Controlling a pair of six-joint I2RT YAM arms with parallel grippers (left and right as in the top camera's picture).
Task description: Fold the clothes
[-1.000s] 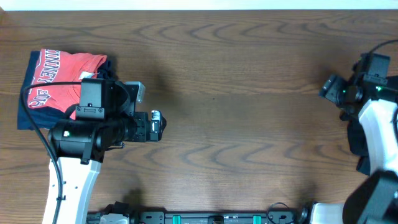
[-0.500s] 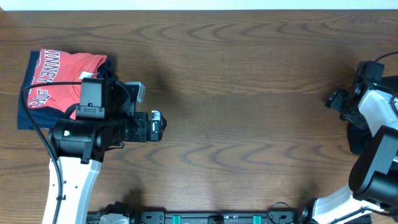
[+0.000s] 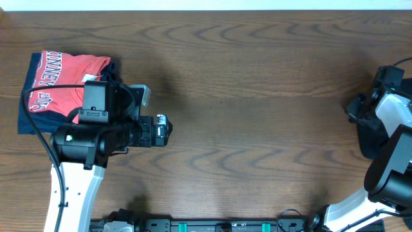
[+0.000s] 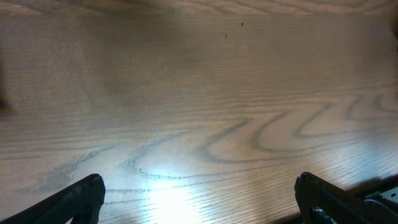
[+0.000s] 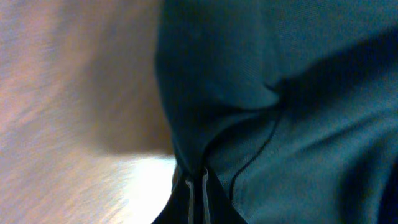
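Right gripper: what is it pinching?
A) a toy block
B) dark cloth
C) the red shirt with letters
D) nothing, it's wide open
B: in the right wrist view the right gripper is shut, with a fold of the black T-shirt bunched up between its fingertips.

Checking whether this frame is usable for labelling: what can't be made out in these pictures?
Black T-shirt: the right wrist view is too close and blurred for its outline, marks or tag; overhead, it is cut off by the right edge and covered by the right arm.
Right gripper: right wrist view, only the tips show, pinched on the shirt.
Navy garments: overhead, under the red T-shirt and left arm; their number is unclear.
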